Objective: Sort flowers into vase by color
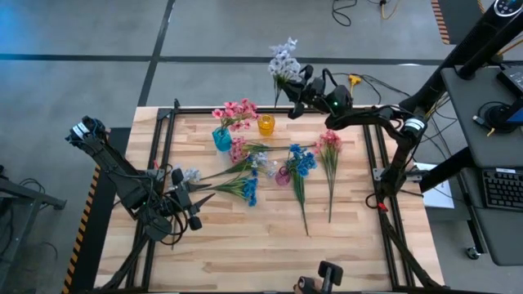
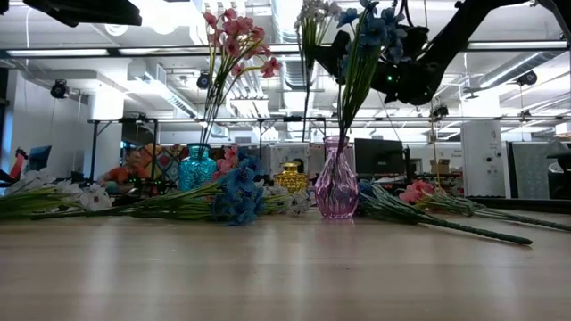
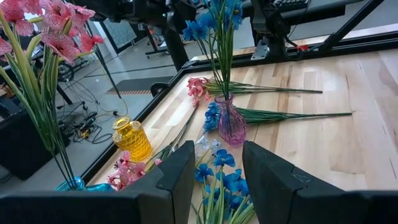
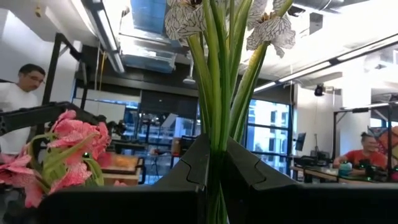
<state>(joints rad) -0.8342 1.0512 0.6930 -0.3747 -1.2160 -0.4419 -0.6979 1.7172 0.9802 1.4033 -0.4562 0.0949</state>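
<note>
My right gripper [image 1: 296, 91] is raised over the table's far edge, shut on a white flower spray [image 1: 284, 61]. A teal vase [image 1: 221, 139] holds pink flowers [image 1: 235, 113]. A pink-purple vase [image 1: 283, 174] holds blue flowers [image 1: 304, 160]. The yellow vase [image 1: 265, 124] stands between them, farther back. Blue [image 1: 249, 189], white [image 1: 189, 175] and pink [image 1: 329, 144] sprays lie flat on the table. My left gripper [image 1: 194, 211] hangs open at the left, above the lying blue spray [image 3: 221, 180], touching nothing. My right gripper pinches the white spray's bundle of green stems [image 4: 217, 124] between its two fingers, a short way below the blooms [image 4: 186, 18]. The fingers come from the table's right side, slanting upward, across the stems. The spray stands roughly upright, lifted clear, its lower stem [image 2: 304, 107] hanging below the fingers.
Black frame rails [image 1: 167, 155] run along the table's left, right and far edges. The near half of the table [image 1: 261, 253] is bare wood. A pink spray [image 1: 237, 151] lies by the teal vase. People show in the room beyond [image 4: 15, 93].
</note>
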